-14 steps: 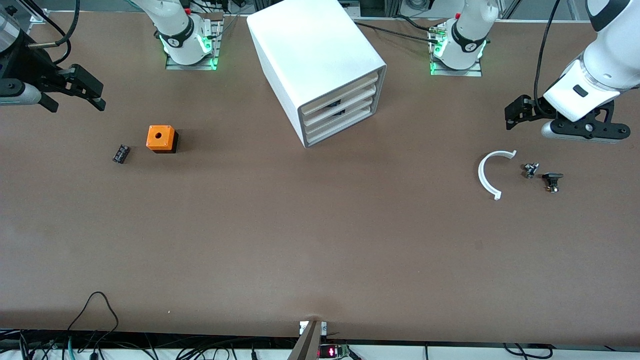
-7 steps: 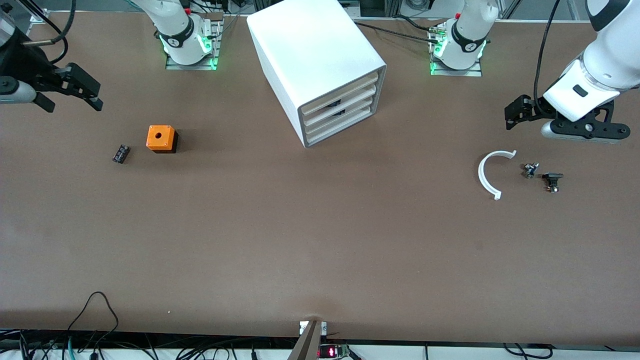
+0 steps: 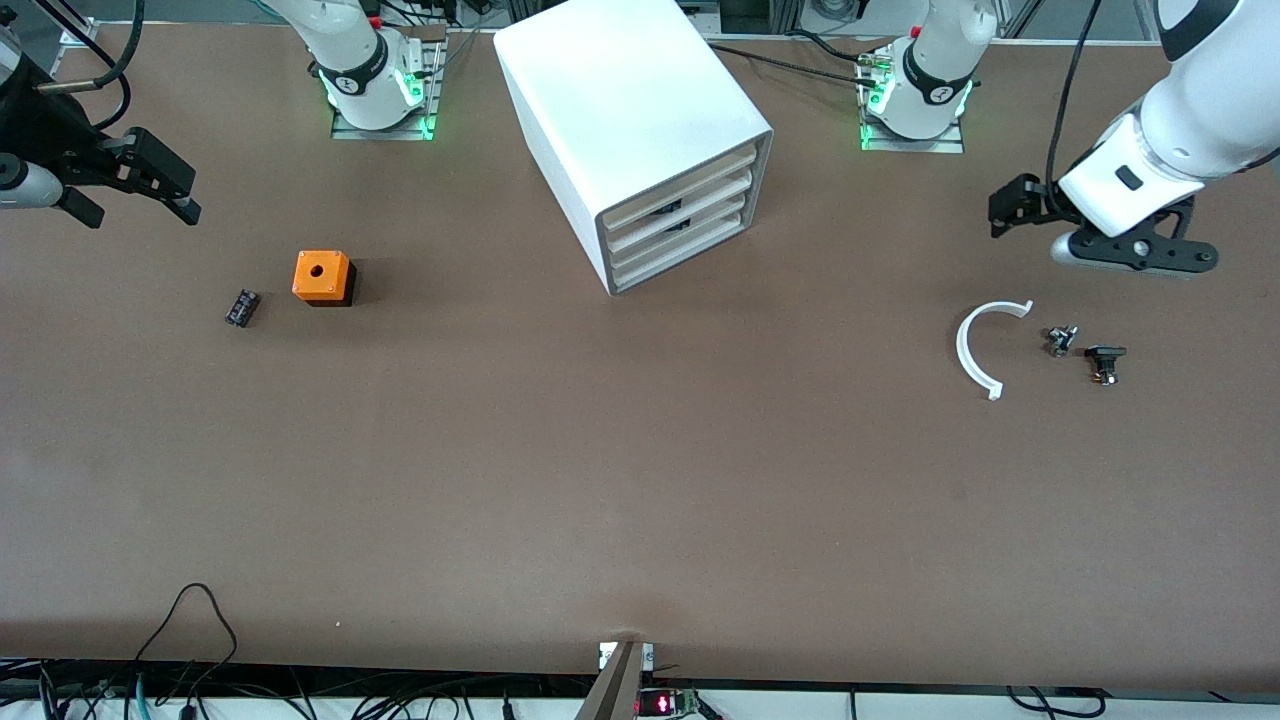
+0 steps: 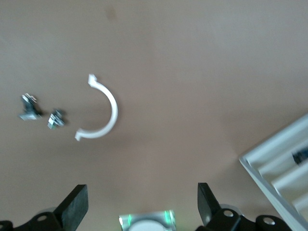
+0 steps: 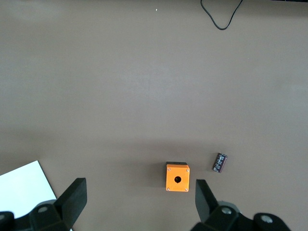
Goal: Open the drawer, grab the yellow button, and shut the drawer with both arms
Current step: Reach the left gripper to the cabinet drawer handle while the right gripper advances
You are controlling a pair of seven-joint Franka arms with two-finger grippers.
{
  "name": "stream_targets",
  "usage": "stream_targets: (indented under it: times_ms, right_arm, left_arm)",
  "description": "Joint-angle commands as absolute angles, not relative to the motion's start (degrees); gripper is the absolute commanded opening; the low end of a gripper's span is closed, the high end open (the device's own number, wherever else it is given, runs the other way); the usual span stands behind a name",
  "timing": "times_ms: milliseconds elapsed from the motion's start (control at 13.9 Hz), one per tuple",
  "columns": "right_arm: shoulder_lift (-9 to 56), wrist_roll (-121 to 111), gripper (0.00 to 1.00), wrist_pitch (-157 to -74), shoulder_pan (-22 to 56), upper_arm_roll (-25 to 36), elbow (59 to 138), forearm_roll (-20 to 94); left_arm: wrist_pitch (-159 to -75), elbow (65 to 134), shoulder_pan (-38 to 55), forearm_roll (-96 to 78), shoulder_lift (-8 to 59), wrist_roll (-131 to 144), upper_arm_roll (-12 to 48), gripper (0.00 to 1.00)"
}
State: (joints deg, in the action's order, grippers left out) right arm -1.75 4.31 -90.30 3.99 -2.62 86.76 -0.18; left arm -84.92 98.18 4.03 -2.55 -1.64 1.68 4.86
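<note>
The white cabinet [image 3: 640, 120] stands between the two arm bases, and a corner of it shows in the left wrist view [image 4: 284, 163]. Its three cream drawer fronts are all shut, with the drawer [image 3: 680, 182] uppermost. The button is hidden. My left gripper [image 3: 1003, 212] is open and empty in the air over bare table toward the left arm's end, pointing down, and its fingers [image 4: 74, 208] stand wide apart. My right gripper [image 3: 186, 192] is open and empty over the table at the right arm's end, with wide-spread fingers [image 5: 72, 197].
An orange cube with a hole [image 3: 322, 276] and a small black part [image 3: 241, 307] lie toward the right arm's end. A white curved piece [image 3: 980, 345] and two small dark parts [image 3: 1061, 340] [image 3: 1104, 362] lie under the left arm.
The left gripper has moved a little toward the cabinet and the arm bases. The right gripper has drifted slightly toward the right arm's end of the table. Nothing on the table moved.
</note>
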Motion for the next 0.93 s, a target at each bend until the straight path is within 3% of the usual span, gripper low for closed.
stream_targets:
  times_ms: [0,574,861]
  right_arm:
    - [-0.5,4.6,1.00,-89.0,4.1,-2.7,84.8,-0.4]
    - [8.7,4.3,1.00,-88.3,4.2,-2.7,85.3,-0.4]
    - [13.0,5.3,1.00,-88.4,4.5,-2.9,85.6,-0.3]
  left_arm:
    - [-79.6,96.9,4.4,-6.5,-0.9,0.2,6.5,1.00]
    - [-79.5,98.3,2.8,-24.9,2.3,-8.2,6.7,1.00]
    - [-81.8,103.0,2.8,-37.7,4.2,-12.5,6.9,1.00]
